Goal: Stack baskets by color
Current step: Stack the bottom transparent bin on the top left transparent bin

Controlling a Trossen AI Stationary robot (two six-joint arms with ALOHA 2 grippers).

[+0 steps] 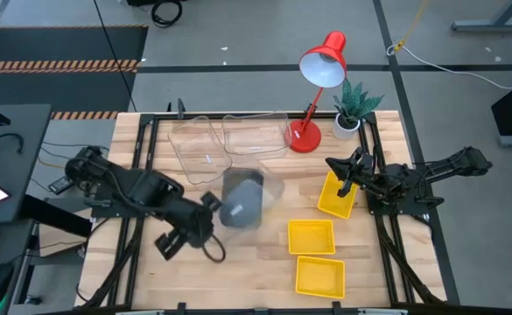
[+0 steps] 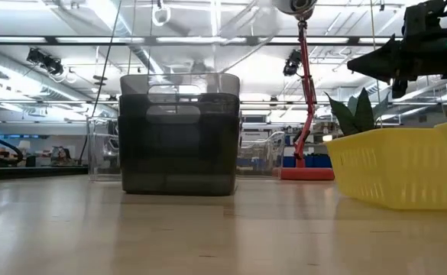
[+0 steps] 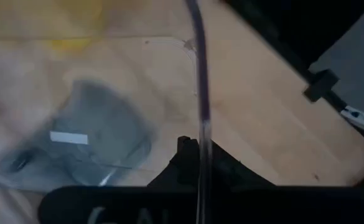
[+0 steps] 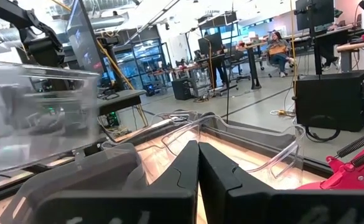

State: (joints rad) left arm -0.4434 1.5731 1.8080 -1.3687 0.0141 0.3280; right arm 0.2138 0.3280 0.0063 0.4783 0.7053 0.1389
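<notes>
Left gripper (image 1: 210,202), fingers pinched on the rim of a clear basket (image 1: 264,186), holds it directly over the dark grey baskets (image 1: 241,203) at table centre; right gripper (image 1: 344,182) closed, farther off.

Three yellow baskets (image 1: 312,236), two grey baskets (image 1: 241,201), perhaps three clear baskets (image 1: 256,136) (they overlap).
</notes>
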